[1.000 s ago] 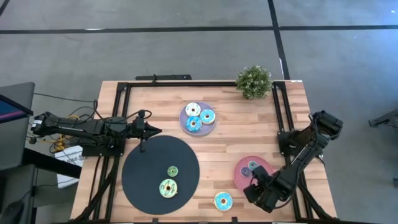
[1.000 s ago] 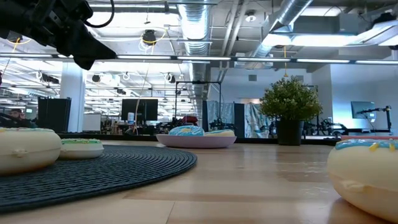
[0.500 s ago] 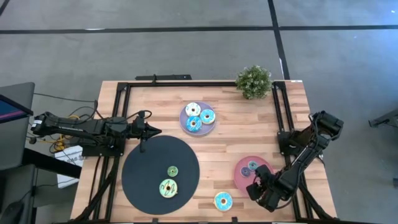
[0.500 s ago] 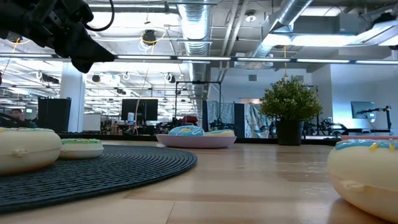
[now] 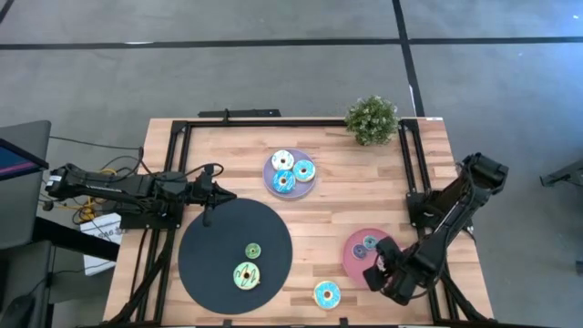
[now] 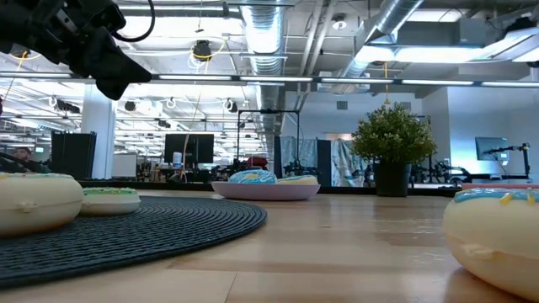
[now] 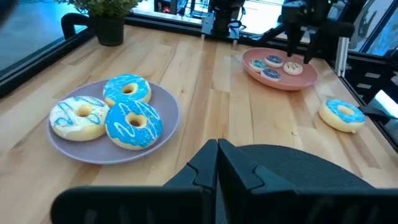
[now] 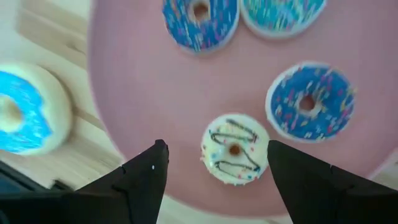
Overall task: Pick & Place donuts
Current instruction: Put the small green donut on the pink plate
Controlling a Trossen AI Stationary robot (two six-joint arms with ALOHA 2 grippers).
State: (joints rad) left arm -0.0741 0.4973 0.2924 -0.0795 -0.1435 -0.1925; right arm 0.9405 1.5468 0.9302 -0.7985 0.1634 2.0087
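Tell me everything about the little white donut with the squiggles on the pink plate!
The little white donut is a small toy ring with cream-white icing, dark zigzag squiggles and coloured sprinkles around a tiny hole. It looks like smooth plastic. It lies flat on the pink plate, near its edge, apart from three small blue-iced donuts. The right pincer hovers over it with fingers open on either side, not touching it.

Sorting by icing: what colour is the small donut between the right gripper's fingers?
White icing with dark squiggles and sprinkles; right wrist view.
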